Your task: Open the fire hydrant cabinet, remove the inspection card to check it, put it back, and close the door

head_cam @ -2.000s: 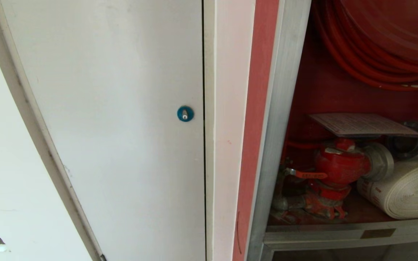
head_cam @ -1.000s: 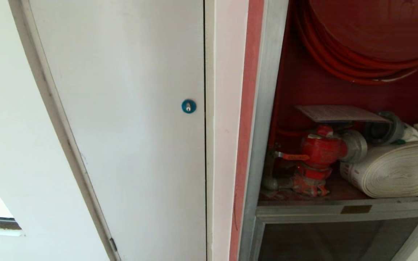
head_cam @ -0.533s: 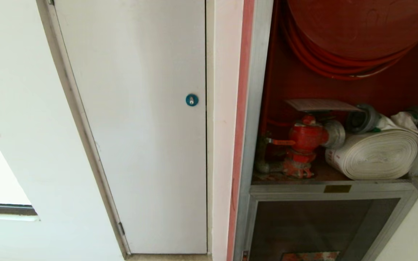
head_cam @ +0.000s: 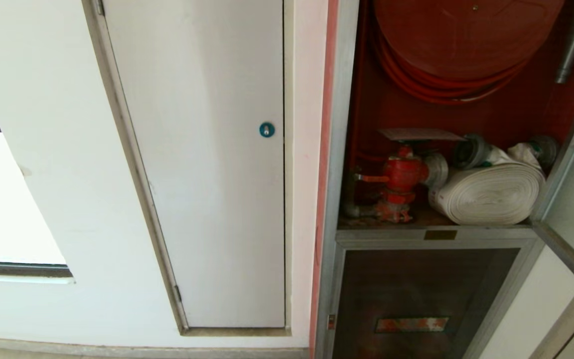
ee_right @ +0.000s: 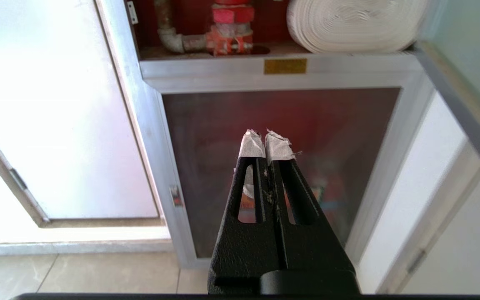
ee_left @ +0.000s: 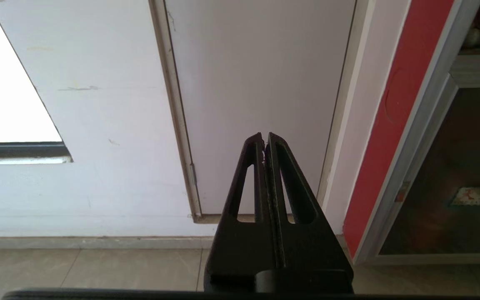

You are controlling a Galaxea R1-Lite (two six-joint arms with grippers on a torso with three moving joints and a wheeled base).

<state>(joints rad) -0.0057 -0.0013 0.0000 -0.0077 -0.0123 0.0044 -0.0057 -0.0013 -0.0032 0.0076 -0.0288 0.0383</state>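
The thin pale pinkish inspection card (head_cam: 419,134) lying flat atop the red valve (head_cam: 400,173) in the open red-lined silver cabinet (head_cam: 341,149) looks light, floppy, best pinched at its overhanging edge, while both claws, left (ee_left: 264,139) and right (ee_right: 266,140), hang pressed together, empty.

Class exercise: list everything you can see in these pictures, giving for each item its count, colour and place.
fire hydrant cabinet: one, silver frame, red inside, right of the white panel, open.
hose reel: one, red, cabinet top.
valve: one, red, shelf left.
inspection card: one, pale, flat above the valve.
rolled hose: one, white, shelf right.
door: one, silver-framed, swung open at right.
lower glass panel: one, dark, below the shelf.
white panel: one, blue lock.
left gripper: black, shut, empty.
right gripper: black, taped tips, shut, empty.
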